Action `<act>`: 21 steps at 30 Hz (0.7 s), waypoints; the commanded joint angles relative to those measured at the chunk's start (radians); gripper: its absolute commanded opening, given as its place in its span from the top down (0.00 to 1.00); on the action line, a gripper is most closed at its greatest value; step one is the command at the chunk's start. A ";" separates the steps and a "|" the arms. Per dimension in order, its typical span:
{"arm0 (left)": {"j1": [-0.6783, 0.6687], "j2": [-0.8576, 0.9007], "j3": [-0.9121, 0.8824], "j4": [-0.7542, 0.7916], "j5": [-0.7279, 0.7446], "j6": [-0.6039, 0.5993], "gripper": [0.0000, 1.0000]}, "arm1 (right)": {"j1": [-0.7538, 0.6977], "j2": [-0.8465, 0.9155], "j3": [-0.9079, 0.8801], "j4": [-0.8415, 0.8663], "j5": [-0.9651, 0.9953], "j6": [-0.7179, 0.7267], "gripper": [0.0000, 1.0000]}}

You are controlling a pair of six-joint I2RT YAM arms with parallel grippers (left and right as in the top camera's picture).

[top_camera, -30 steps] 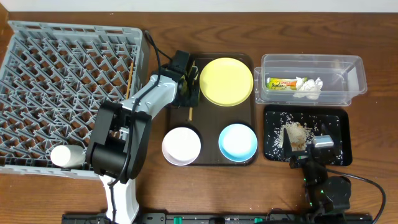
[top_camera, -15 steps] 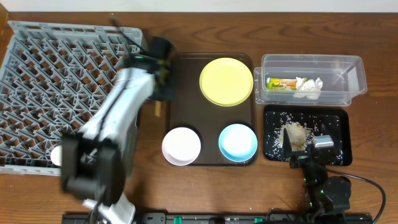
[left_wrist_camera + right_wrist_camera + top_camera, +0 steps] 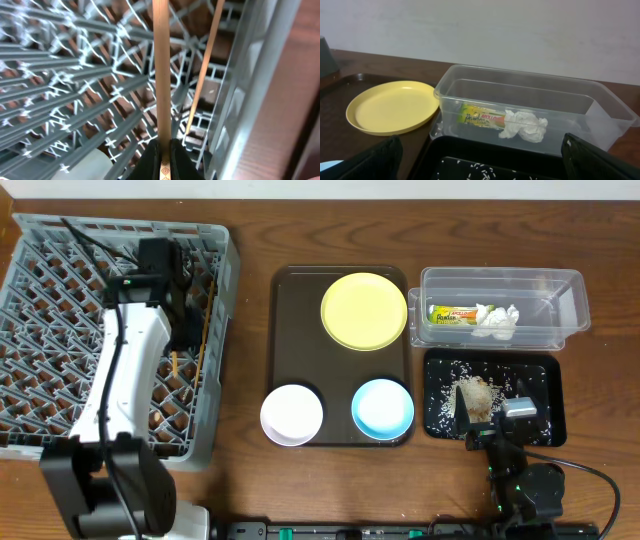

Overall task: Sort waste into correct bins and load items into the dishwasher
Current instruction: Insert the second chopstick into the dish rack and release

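My left gripper (image 3: 176, 330) is over the right part of the grey dish rack (image 3: 60, 280), shut on one wooden chopstick (image 3: 161, 75). The other chopstick (image 3: 205, 70) lies in the rack beside it (image 3: 205, 320). The yellow plate (image 3: 364, 311), white bowl (image 3: 292, 414) and light blue bowl (image 3: 383, 408) sit on the brown tray. The snack wrapper (image 3: 482, 119) and white tissue (image 3: 524, 125) lie in the clear box (image 3: 570, 290). My right gripper (image 3: 482, 408) is open and empty over the black tray (image 3: 535, 375) with rice grains.
The dark brown serving tray (image 3: 295, 330) stands between the rack and the bins. A brownish lump of food (image 3: 478, 395) lies on the black tray by my right gripper. Bare wooden table runs along the front edge.
My left arm has swung left from the brown tray to over the rack, carrying the chopstick with it. The right arm has not moved.
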 commanded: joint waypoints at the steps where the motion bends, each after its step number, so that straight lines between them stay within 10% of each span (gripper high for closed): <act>1: -0.009 0.027 -0.027 0.000 0.049 0.039 0.94 | -0.006 -0.005 -0.002 -0.003 0.005 -0.009 0.01; 13: -0.016 0.028 0.035 -0.083 0.118 0.000 0.49 | -0.006 -0.005 -0.002 -0.003 0.005 -0.009 0.01; 21: -0.055 -0.144 0.116 -0.183 0.716 -0.011 0.18 | -0.006 -0.005 -0.002 -0.003 0.005 -0.009 0.01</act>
